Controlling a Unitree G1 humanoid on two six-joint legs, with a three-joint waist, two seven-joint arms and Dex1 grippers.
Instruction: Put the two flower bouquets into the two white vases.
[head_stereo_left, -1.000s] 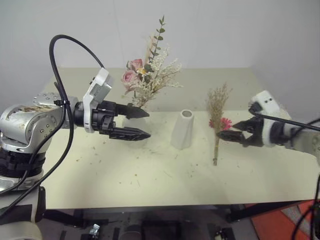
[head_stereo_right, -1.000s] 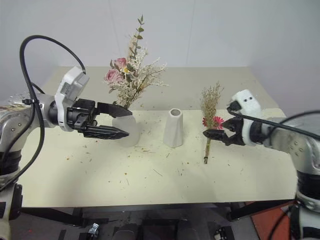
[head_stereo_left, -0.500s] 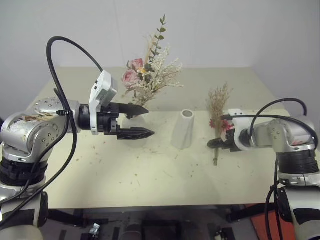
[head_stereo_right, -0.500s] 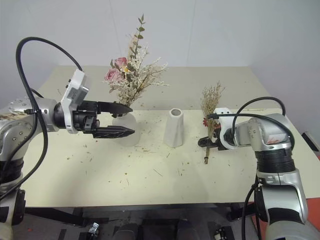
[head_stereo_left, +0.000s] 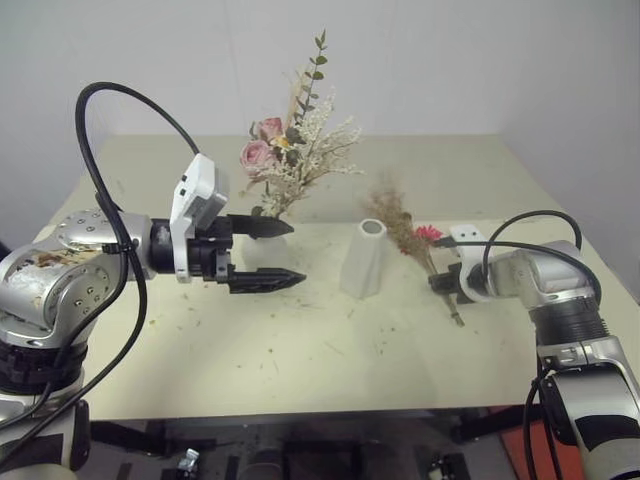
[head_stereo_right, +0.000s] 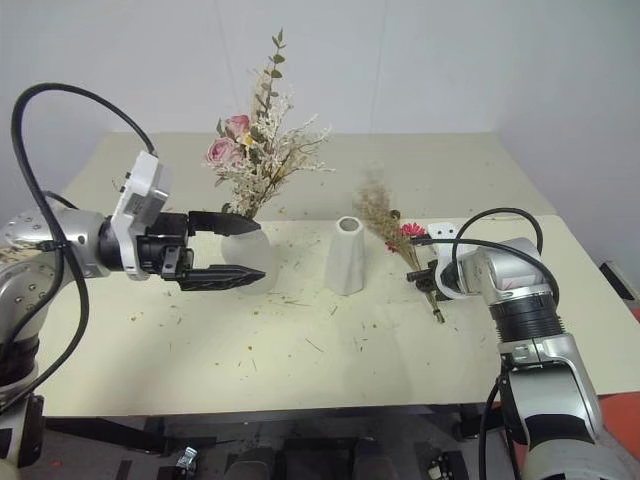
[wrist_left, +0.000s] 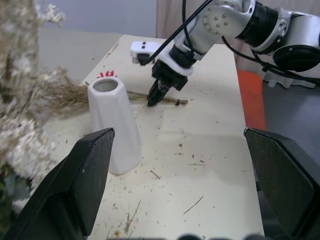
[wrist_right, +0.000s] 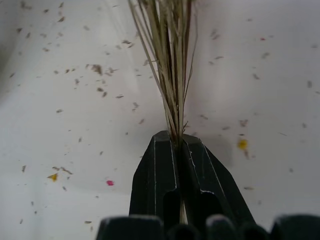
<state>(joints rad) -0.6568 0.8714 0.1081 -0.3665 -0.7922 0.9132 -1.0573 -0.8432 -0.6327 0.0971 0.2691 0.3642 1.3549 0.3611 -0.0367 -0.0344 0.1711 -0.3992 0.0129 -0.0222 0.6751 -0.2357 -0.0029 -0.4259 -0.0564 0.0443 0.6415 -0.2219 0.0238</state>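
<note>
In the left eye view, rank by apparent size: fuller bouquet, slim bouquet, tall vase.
1. Fuller bouquet, largest.
2. Slim bouquet, held by the right hand, and tall vase: look alike; the tilted bouquet makes ranking unsure.

Right claw (wrist_left: 156, 96) pinching stems (wrist_left: 165, 99) beside tall vase (wrist_left: 114, 127)

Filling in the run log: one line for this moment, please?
right gripper: shut on slim bouquet stems | left gripper: open, empty | full bouquet: in squat vase | tall vase: empty

Dried plant bits (head_stereo_left: 300, 340) litter the pale table (head_stereo_left: 330, 370).
</note>
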